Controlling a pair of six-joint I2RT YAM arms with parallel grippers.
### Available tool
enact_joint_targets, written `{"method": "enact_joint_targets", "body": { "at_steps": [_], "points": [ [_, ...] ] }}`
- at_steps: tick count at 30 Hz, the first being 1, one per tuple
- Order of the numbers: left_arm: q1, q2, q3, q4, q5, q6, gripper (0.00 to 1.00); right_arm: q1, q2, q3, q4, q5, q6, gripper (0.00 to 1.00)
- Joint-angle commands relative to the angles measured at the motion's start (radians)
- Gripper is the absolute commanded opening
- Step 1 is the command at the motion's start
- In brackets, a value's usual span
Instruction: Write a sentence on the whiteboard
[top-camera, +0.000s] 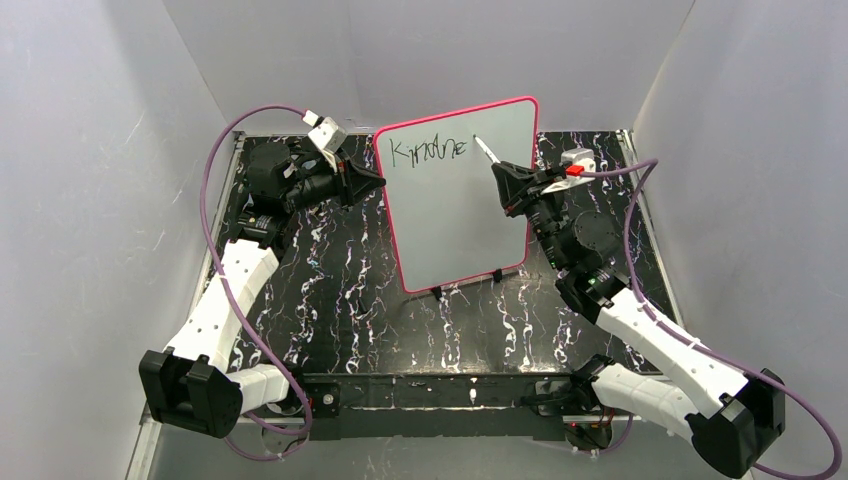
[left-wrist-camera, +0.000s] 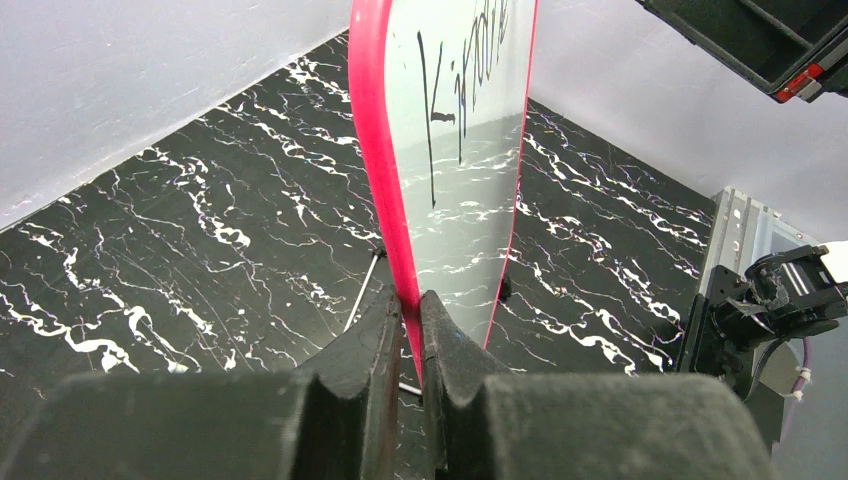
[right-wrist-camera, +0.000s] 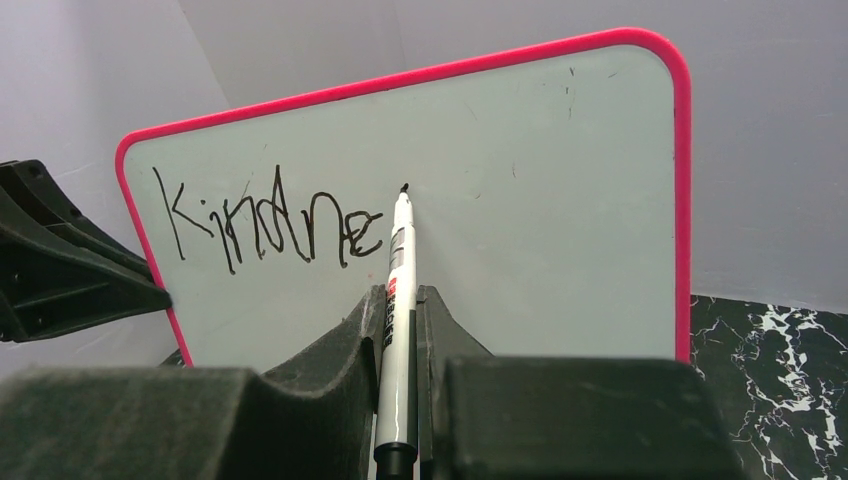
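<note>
The whiteboard stands upright on small black feet at the table's middle back, white with a pink-red frame. My left gripper is shut on its left frame edge. The sentence reads "Kindne" in dark marker along the board's top; it also shows in the right wrist view and in the left wrist view. My right gripper is shut on a white marker, whose black tip is at the board just right of the last letter.
The black marbled table is walled by grey panels on three sides. The left gripper's body shows past the board's left edge. The right arm shows beyond the board.
</note>
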Motion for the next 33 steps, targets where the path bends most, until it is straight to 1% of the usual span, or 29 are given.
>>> {"method": "enact_joint_targets", "body": {
  "at_steps": [1, 10, 19, 23, 28, 33],
  "points": [
    [-0.011, -0.006, -0.009, -0.026, 0.04, 0.009, 0.0, -0.004, -0.005, 0.001, 0.012, -0.005, 0.003, 0.01],
    [-0.012, -0.011, -0.009, -0.026, 0.041, 0.008, 0.0, -0.004, -0.027, -0.046, -0.026, -0.01, 0.045, 0.01],
    [-0.011, -0.013, -0.01, -0.025, 0.041, 0.008, 0.0, -0.004, -0.059, -0.057, -0.072, 0.065, 0.043, 0.01],
    [-0.01, -0.013, -0.01, -0.025, 0.041, 0.008, 0.0, -0.004, -0.059, -0.066, -0.092, 0.048, 0.047, 0.01],
    [-0.011, -0.013, -0.011, -0.025, 0.041, 0.009, 0.0, -0.003, -0.027, -0.051, -0.103, -0.031, 0.047, 0.01],
    [-0.011, -0.013, -0.01, -0.025, 0.041, 0.008, 0.0, -0.002, -0.01, -0.05, -0.08, -0.068, 0.062, 0.01]
  ]
}}
